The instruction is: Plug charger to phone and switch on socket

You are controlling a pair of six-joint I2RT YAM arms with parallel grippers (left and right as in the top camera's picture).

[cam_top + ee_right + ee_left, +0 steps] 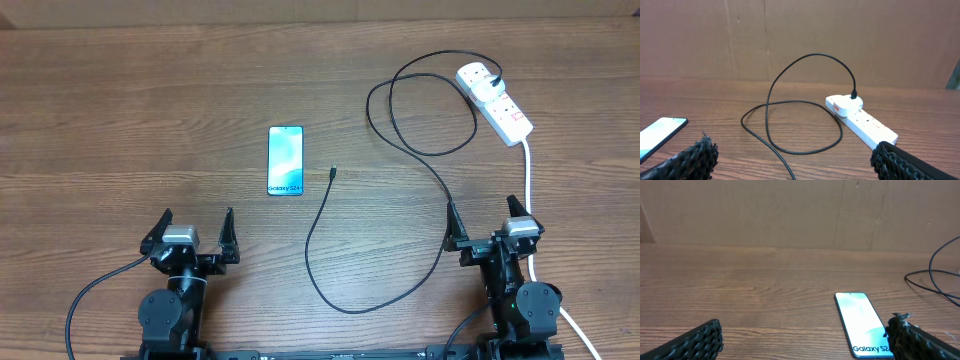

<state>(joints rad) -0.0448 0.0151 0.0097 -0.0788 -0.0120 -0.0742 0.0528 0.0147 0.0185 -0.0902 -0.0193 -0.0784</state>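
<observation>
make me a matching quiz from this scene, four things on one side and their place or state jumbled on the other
Column one:
1 phone
2 socket
3 charger tip
4 left gripper

Column two:
a white, far right in the overhead view
b open, holding nothing
c lying loose just right of the phone
d screen up, light blue

Pairs: 1-d, 2-a, 3-c, 4-b

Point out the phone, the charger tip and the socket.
phone [286,160], overhead view, middle of the screen.
charger tip [332,172], overhead view, free connector end.
socket [505,108], overhead view, middle of the white body.
</observation>
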